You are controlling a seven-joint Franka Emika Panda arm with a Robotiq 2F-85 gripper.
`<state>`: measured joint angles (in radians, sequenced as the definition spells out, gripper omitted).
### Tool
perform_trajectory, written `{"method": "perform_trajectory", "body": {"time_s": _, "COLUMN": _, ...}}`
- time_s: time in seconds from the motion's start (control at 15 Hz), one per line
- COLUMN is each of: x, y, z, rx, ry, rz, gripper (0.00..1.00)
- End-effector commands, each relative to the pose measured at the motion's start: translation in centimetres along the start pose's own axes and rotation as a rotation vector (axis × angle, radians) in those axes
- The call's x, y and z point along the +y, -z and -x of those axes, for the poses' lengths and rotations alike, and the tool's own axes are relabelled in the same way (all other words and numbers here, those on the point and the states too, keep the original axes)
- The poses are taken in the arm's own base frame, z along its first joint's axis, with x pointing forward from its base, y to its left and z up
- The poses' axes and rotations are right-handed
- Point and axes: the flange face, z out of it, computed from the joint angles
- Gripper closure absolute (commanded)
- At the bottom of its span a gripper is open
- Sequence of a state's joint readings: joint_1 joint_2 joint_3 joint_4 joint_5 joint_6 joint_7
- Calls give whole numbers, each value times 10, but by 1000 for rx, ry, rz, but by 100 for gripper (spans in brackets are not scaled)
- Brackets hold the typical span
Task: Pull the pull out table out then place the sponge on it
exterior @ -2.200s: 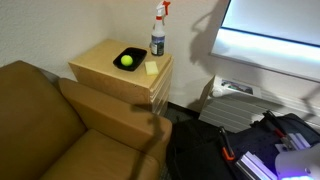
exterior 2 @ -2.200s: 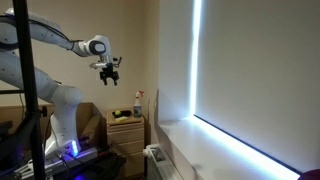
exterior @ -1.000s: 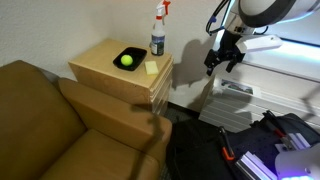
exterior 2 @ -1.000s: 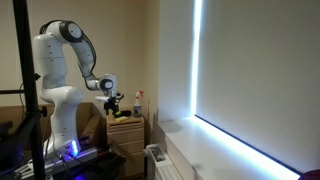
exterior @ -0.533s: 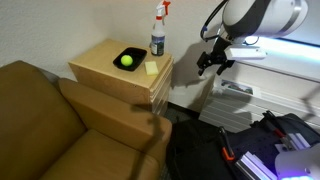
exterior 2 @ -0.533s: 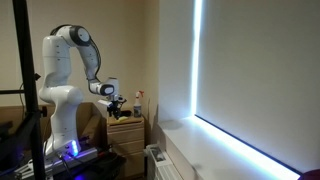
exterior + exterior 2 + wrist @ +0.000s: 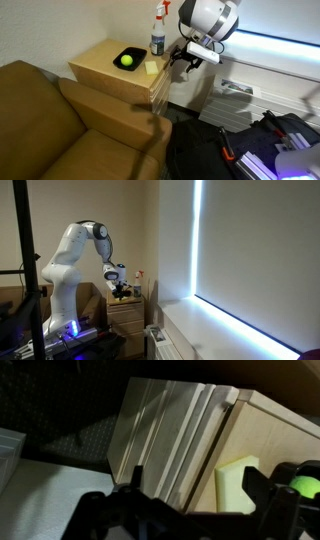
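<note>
The pale yellow sponge (image 7: 151, 68) lies on the light wood cabinet's top (image 7: 100, 62), near its front edge; it also shows in the wrist view (image 7: 237, 485). The pull out table is pushed in; only thin board edges (image 7: 197, 430) show under the top. My gripper (image 7: 183, 61) is open and empty, hovering just off the cabinet's front corner, close to the sponge but apart from it. In the wrist view its fingers (image 7: 198, 498) frame the cabinet edge and the sponge. It also shows in an exterior view (image 7: 121, 283).
A black dish (image 7: 128, 56) with a yellow-green ball (image 7: 127, 60) and a spray bottle (image 7: 158, 30) stand on the cabinet top. A brown sofa (image 7: 55, 125) is beside the cabinet. Dark bags and gear (image 7: 230, 140) lie on the floor.
The arm has swung down and across toward the cabinet, bringing the gripper from well beside it to its front corner. The sponge, dish and bottle have not moved.
</note>
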<state>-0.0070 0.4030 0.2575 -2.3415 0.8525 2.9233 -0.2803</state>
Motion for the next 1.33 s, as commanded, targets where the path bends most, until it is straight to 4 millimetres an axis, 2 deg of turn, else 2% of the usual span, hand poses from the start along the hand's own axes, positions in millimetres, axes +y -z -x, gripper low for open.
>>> {"method": "perform_trajectory", "body": {"time_s": 0.0, "x": 3, "y": -7, "z": -3, "rx": -7, "ry": -9, "rz": -1, "gripper": 0}}
{"method": "perform_trajectory", "body": {"time_s": 0.13, "x": 5, "y": -12, "z": -5, "rx": -11, "ry": -15, "rz": -2, "gripper": 0}}
{"method": "perform_trajectory", "body": {"time_s": 0.27, "x": 25, "y": -41, "z": -10, "rx": -23, "ry": -62, "rz": 55, "gripper": 0}}
{"method": "perform_trajectory", "body": {"time_s": 0.33, "x": 42, "y": -62, "z": -14, "rx": -15, "ry": -97, "rz": 73, "gripper": 0}}
{"method": "perform_trajectory", "body": {"time_s": 0.47, "x": 61, "y": -90, "z": -23, "rx": -36, "ry": -163, "rz": 30, "gripper": 0}}
{"method": "perform_trajectory", "body": {"time_s": 0.6, "x": 71, "y": -105, "z": -43, "rx": -22, "ry": -265, "rz": -61, "gripper": 0}}
{"method": "perform_trajectory", "body": {"time_s": 0.87, "x": 90, "y": -124, "z": -82, "rx": 11, "ry": -391, "rz": -187, "gripper": 0}}
{"method": "perform_trajectory", "body": {"time_s": 0.93, "x": 85, "y": -113, "z": -65, "rx": -10, "ry": -348, "rz": -129, "gripper": 0}}
{"method": "perform_trajectory", "body": {"time_s": 1.07, "x": 94, "y": -116, "z": -72, "rx": -1, "ry": -362, "rz": -136, "gripper": 0}}
{"method": "perform_trajectory", "body": {"time_s": 1.27, "x": 83, "y": -118, "z": -70, "rx": 8, "ry": -326, "rz": -139, "gripper": 0}}
